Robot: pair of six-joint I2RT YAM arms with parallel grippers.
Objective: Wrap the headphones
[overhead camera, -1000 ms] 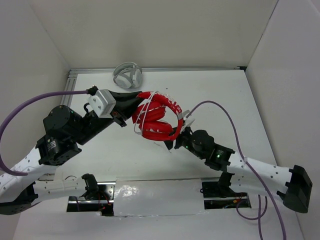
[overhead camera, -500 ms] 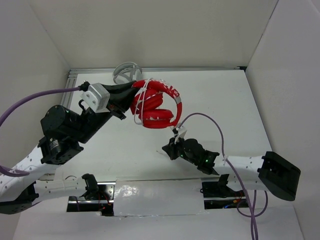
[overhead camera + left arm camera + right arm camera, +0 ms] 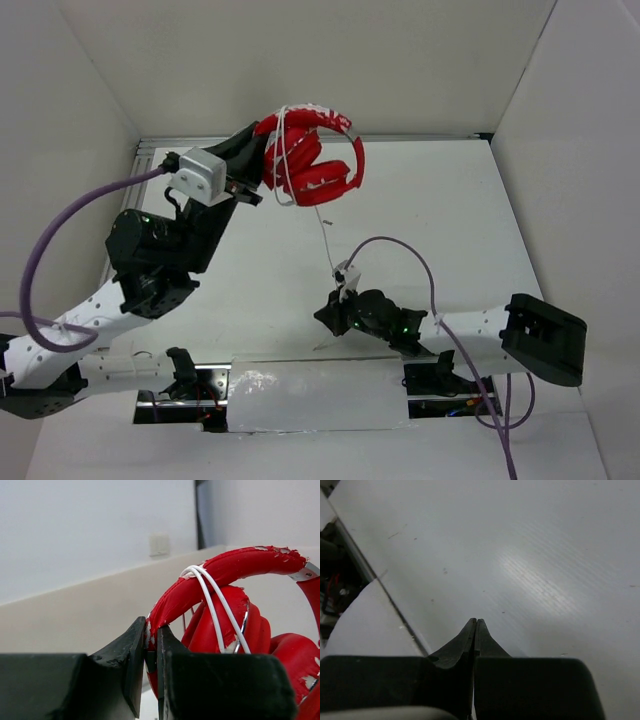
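Note:
The red headphones [image 3: 318, 160] hang in the air over the table's back edge, with my left gripper [image 3: 258, 150] shut on the headband [image 3: 172, 600]. White cable [image 3: 215, 607] is looped several times over the band and ear cups. A thin strand [image 3: 324, 235] runs straight down from them to the right gripper. My right gripper [image 3: 322, 316] is low over the table's front middle, apart from the headphones. Its fingers [image 3: 475, 622] are pressed together, and the right wrist view shows nothing between them.
A purple cable [image 3: 405, 245] arcs above the right arm, and another [image 3: 60, 225] loops off the left arm. A white cover plate [image 3: 310, 395] lies between the arm bases. An aluminium rail [image 3: 420, 137] runs along the back edge, with white walls on three sides.
My left arm has lifted the headphones up and toward the back wall. The right gripper has shut and drawn back toward the front of the table, away from the headphones.

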